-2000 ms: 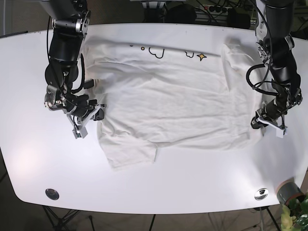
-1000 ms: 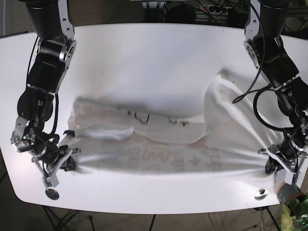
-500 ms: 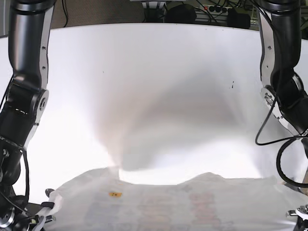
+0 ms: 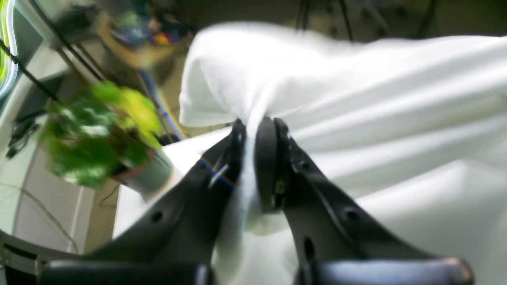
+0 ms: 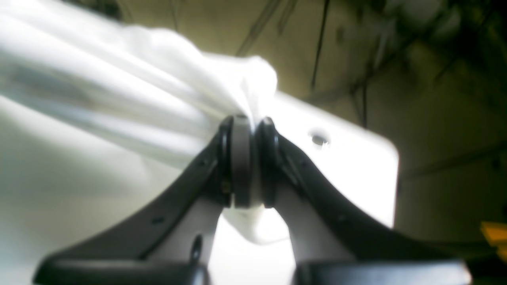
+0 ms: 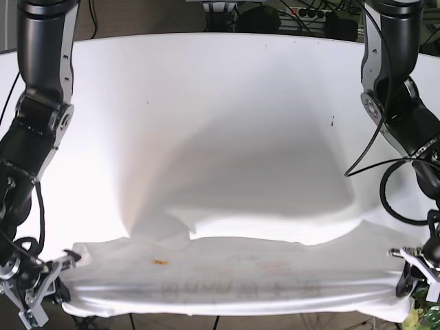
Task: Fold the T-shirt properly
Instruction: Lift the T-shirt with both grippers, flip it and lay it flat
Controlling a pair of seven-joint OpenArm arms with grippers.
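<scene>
White T-shirt (image 6: 234,271) stretched above the near edge of the surface (image 6: 227,103), held taut between both hands. Left hand (image 4: 250,130) pinching a bunched corner of the fabric — black fingers (image 4: 267,158) pressed together on it. Right hand (image 5: 247,130) likewise clamped on the opposite corner, cloth gathered between the pads. In the base view the shirt hangs high above the front edge, faint print showing through, a small orange mark (image 6: 161,261) near the right-arm side. Potted plant (image 4: 103,134) just beyond the left hand, blurred. Farther back — bare white surface, then cables (image 6: 302,12).
</scene>
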